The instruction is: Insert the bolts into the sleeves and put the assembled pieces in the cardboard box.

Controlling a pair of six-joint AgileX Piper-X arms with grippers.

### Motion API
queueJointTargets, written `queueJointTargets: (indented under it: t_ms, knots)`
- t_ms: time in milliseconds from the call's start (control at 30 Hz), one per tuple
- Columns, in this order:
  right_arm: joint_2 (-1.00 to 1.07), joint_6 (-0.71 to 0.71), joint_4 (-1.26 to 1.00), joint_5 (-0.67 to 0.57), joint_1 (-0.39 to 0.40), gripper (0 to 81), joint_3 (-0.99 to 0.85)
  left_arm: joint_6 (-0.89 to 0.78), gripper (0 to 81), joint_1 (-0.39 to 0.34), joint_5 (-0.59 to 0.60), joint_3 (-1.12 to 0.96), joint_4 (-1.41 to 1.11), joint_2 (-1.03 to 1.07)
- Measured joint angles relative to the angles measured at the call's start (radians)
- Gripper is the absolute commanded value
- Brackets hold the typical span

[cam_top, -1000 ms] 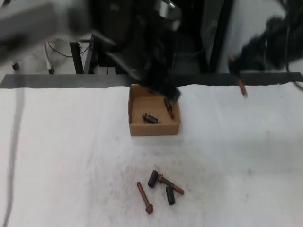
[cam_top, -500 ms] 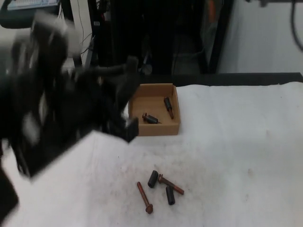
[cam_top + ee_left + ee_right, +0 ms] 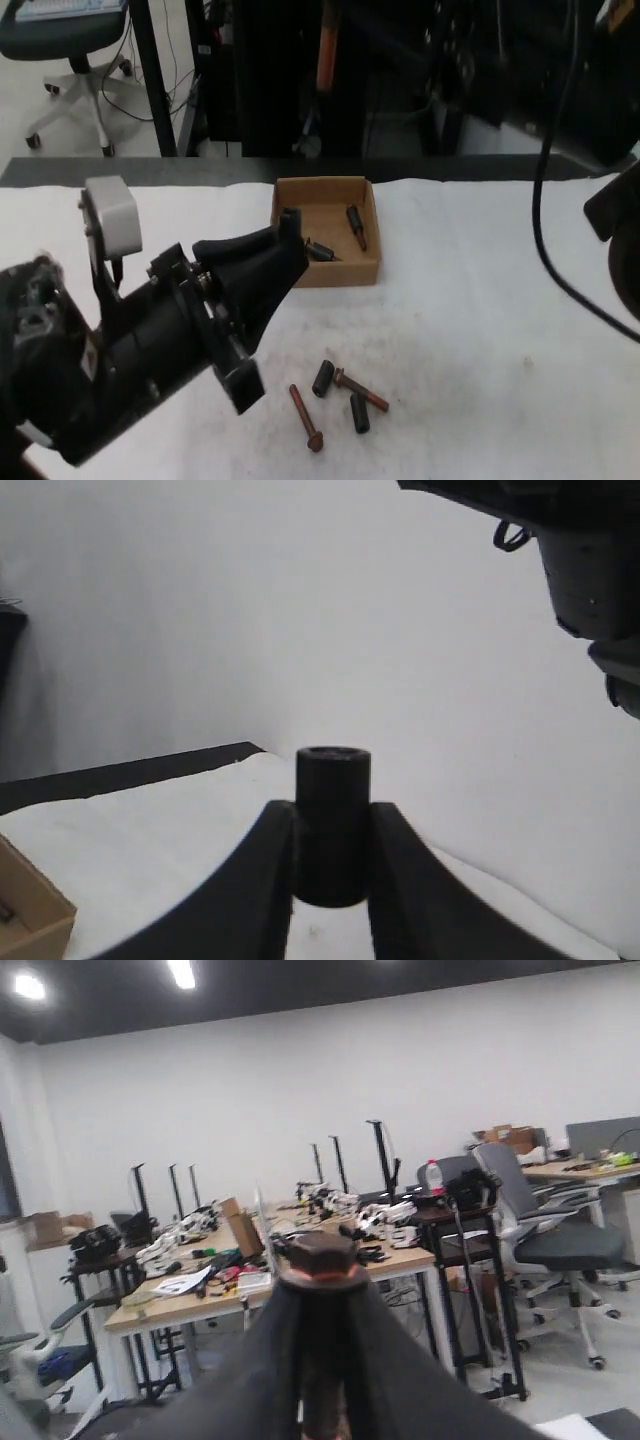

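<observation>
My left gripper (image 3: 332, 825) clamps one black metal sleeve (image 3: 332, 775), my right gripper (image 3: 318, 1300) one rusty bolt (image 3: 316, 1252). I count two bolts (image 3: 304, 415) (image 3: 362, 391), two sleeves (image 3: 322, 378) (image 3: 359, 412) near the desk's (image 3: 500, 330) front edge.

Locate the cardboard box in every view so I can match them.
High view: brown cardboard box, mid-bench toward the far edge.
Left wrist view: one box corner, off to the side of the jaws holding a black cylindrical sleeve.
Right wrist view: not in it; jaws hold a rust-brown bolt.
Shared landmark: white bench cloth under the box, high and left wrist views.
</observation>
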Motion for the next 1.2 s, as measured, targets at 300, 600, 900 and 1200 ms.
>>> queueJointTargets:
  t_ms: [300, 600, 900, 1200]
  knots:
    - [0.000, 0.005, 0.032, -0.101, 0.002, 0.8, 0.006, 0.075, 0.3, 0.120, 0.275, 0.001, -0.102, 0.001]
    - [0.000, -0.120, 0.125, -0.059, 0.063, 0.8, 0.006, 0.078, 0.3, 0.123, 0.318, 0.001, -0.198, 0.001]
    - [0.000, -0.190, 0.187, -0.004, 0.107, 0.8, 0.006, 0.076, 0.3, 0.123, 0.345, 0.001, -0.204, 0.001]
    - [0.000, -0.208, 0.187, -0.002, 0.107, 0.8, 0.006, 0.076, 0.3, 0.123, 0.345, 0.001, -0.204, 0.001]
